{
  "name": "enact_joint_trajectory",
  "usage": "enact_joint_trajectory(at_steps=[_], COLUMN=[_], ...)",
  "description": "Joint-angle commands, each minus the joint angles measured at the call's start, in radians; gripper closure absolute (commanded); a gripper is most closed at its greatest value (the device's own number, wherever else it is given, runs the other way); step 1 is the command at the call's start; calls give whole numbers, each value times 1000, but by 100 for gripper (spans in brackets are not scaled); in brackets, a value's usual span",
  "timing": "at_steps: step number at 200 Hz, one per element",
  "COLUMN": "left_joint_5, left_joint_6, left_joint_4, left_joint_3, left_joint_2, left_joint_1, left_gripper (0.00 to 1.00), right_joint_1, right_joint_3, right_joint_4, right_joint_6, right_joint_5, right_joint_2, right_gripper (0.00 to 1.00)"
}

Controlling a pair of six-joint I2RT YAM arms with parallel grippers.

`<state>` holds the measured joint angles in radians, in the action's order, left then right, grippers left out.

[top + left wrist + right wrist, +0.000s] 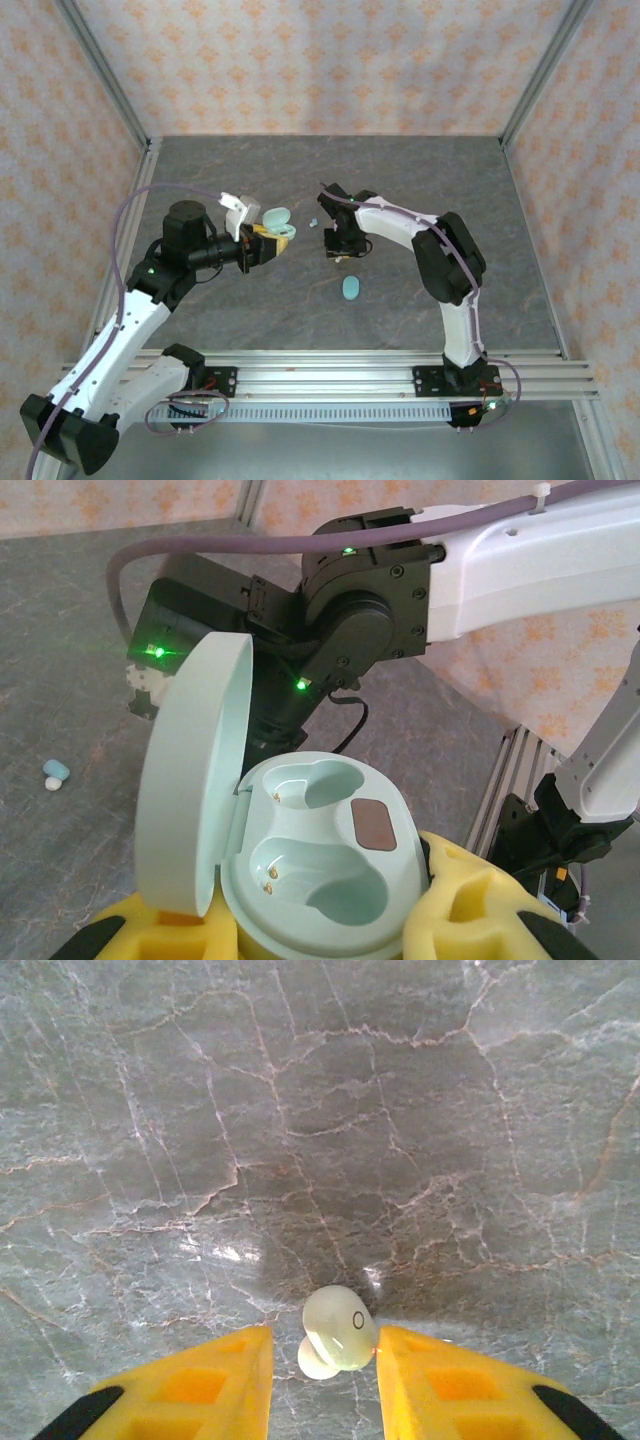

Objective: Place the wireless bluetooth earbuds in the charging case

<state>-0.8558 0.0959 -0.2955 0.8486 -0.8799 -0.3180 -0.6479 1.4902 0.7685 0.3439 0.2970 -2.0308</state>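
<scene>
Now, your left fingers [470, 900] were pinching the charging case [320, 870] across its short width, one yellow pad on each side. The case's long axis ran straight out from between them, away from the wrist. Its lid [190, 770] stood up from the hinge side, and both moulded hollows faced the wrist camera with nothing in them. A second earbud [55, 772], blue with a white tip, lay on the grey surface [60, 630] well off to the lid side of those fingers.

Your right fingers [200, 1385] were spread, and the earbud [340, 1328] lay on the surface between their tips. It touched the finger on the view's right, and a gap showed at the other finger. Its long axis ran roughly along the fingers. The white tip pointed back toward the wrist and a little toward the finger on the view's left.

From above, a closed oval case [351, 288] lay just beside the right fingers, on the side of the arm bases.
</scene>
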Motion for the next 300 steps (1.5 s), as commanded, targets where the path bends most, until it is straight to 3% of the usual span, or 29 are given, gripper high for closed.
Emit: enact_joint_trajectory(at_steps=[1, 244, 300], left_joint_5=[-20, -25, -26], left_joint_6=[-25, -21, -21], left_joint_4=[34, 34, 38], left_joint_3=[3, 0, 0], left_joint_2=[-2, -10, -13], left_joint_1=[10, 8, 9], left_gripper=[90, 89, 89], right_joint_1=[12, 29, 30], right_joint_3=[-31, -1, 6], right_joint_4=[-15, -35, -30], right_joint_6=[8, 8, 3], right_joint_5=[23, 41, 44], right_joint_2=[30, 23, -1], right_gripper=[67, 65, 69])
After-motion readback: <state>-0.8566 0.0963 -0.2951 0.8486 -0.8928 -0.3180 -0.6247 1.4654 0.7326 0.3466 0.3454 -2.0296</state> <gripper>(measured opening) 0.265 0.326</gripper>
